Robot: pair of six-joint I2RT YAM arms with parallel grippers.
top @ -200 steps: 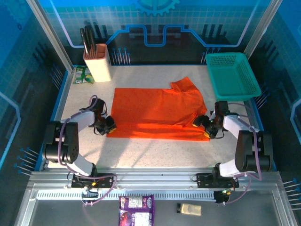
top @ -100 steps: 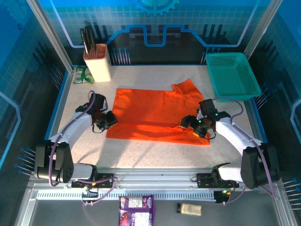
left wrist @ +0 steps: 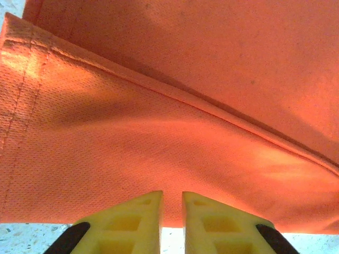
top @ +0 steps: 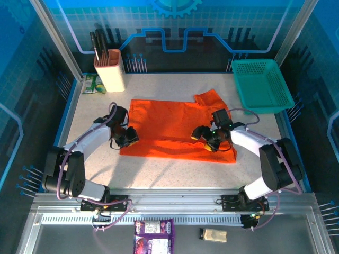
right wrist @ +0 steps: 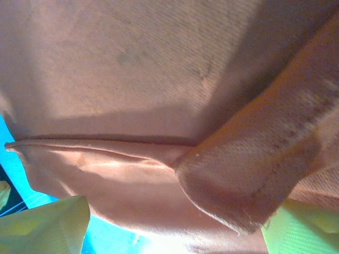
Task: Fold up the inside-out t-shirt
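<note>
The inside-out t-shirt (top: 169,119) lies spread flat in the middle of the table, bright orange, one sleeve (top: 209,98) sticking out at the back right. A folded layer with a stitched hem (left wrist: 32,106) lies on top at its left end. My left gripper (top: 128,140) (left wrist: 172,198) sits low over the shirt's near-left edge, its yellow fingers a narrow gap apart with nothing pinched between them. My right gripper (top: 204,140) (right wrist: 172,233) hovers over the shirt's right half, fingers wide apart. A loose flap of orange cloth (right wrist: 249,174) hangs between them.
A teal mesh basket (top: 262,84) stands at the back right corner. A beige knife block (top: 109,71) and a green packet (top: 92,83) are at the back left. The blue table rim (top: 68,119) runs along both sides. Packets (top: 153,235) lie below the front rail.
Both grippers have moved inward: the left one right onto the shirt's left edge, the right one left from the near-right corner to over the cloth. The shirt's right side now lies flatter.
</note>
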